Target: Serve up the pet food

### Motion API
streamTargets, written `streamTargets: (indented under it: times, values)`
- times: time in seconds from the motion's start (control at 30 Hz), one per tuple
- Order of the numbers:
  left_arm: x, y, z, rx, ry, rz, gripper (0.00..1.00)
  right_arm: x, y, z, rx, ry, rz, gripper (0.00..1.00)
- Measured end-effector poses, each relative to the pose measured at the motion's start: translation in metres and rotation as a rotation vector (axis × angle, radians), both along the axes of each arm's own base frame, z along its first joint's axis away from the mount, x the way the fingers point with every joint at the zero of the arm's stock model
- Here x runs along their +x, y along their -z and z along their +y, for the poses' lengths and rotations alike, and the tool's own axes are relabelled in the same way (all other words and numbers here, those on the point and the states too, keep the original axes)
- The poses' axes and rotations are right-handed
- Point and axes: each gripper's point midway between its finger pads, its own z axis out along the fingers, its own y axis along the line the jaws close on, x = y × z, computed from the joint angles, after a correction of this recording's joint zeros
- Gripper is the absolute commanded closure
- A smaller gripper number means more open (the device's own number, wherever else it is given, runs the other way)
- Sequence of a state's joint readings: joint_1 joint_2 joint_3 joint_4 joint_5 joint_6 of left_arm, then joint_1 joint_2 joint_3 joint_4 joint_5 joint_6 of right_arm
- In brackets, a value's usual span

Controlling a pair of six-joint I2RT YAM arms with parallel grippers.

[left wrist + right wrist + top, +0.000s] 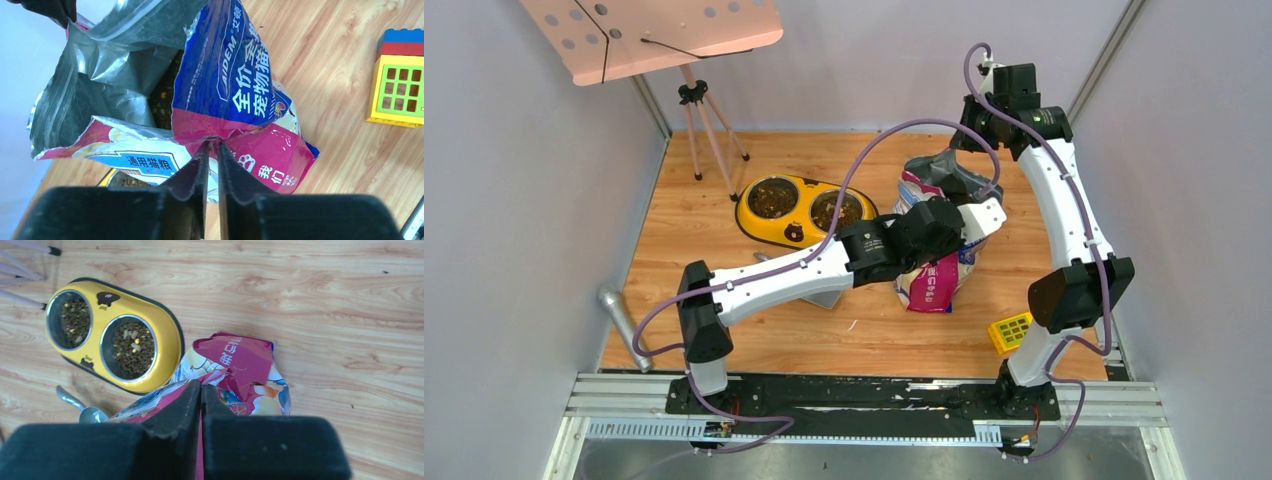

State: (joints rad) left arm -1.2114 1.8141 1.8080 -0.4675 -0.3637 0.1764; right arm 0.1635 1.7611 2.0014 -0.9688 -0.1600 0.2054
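Note:
The glossy pink and blue cat food bag [934,280] stands on the wooden floor right of the feeder, its top torn open. Inside its silver-lined mouth I can see dark kibble [162,100]. My left gripper [212,144] is shut on the torn pink front edge of the bag [225,75]. My right gripper [201,386] is shut on another part of the bag's [240,357] rim, from the far side. Pet food [132,347] also fills both steel bowls of the yellow feeder [167,340].
A grey metal scoop [80,407] lies on the floor in front of the feeder. A yellow toy block [1010,332] sits near the right arm's base. A tripod [699,110] carrying a pink perforated board stands at the back left. Grey walls close in both sides.

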Motion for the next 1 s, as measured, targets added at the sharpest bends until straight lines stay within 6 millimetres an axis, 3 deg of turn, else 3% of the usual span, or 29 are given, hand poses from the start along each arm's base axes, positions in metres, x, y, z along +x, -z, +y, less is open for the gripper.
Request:
streamTargets:
  times: [0.13, 0.23, 0.4, 0.53, 0.6, 0.63, 0.7, 0.77, 0.83, 0.9, 1.0]
  values:
    - [-0.001, 0.001, 0.002, 0.001, 0.020, -0.001, 1.00, 0.002, 0.001, -0.009, -0.021, 0.049, 0.003, 1.00]
    - [-0.001, -0.002, 0.016, -0.003, 0.030, 0.000, 1.00, 0.003, -0.002, -0.021, -0.021, 0.097, 0.005, 1.00]
    - [0.016, -0.017, 0.070, -0.012, -0.005, 0.000, 1.00, 0.007, -0.006, -0.059, -0.009, 0.211, 0.008, 1.00]
    - [0.041, -0.050, 0.128, -0.086, -0.089, -0.029, 1.00, -0.011, -0.013, -0.078, 0.011, 0.267, 0.011, 1.00]
    - [0.046, -0.062, 0.149, -0.124, -0.108, -0.041, 0.75, -0.025, -0.020, -0.077, 0.027, 0.263, 0.000, 0.94]
    - [0.044, -0.065, 0.153, -0.137, -0.098, -0.044, 0.52, -0.033, -0.023, -0.075, 0.036, 0.255, -0.001, 0.85]
    - [0.033, -0.063, 0.149, -0.156, -0.037, -0.028, 0.29, -0.047, -0.027, -0.072, 0.057, 0.234, 0.002, 0.67]
    - [0.021, -0.056, 0.138, -0.162, 0.039, 0.001, 0.13, -0.052, -0.036, -0.074, 0.087, 0.214, -0.013, 0.55]
    - [0.009, -0.045, 0.127, -0.180, 0.111, 0.049, 0.09, -0.053, -0.047, -0.080, 0.126, 0.189, -0.037, 0.46]
    - [0.000, -0.038, 0.116, -0.197, 0.160, 0.096, 0.08, -0.052, -0.057, -0.089, 0.163, 0.168, -0.058, 0.32]
    - [0.002, -0.037, 0.098, -0.236, 0.170, 0.151, 0.07, -0.050, -0.068, -0.097, 0.192, 0.080, -0.102, 0.25]
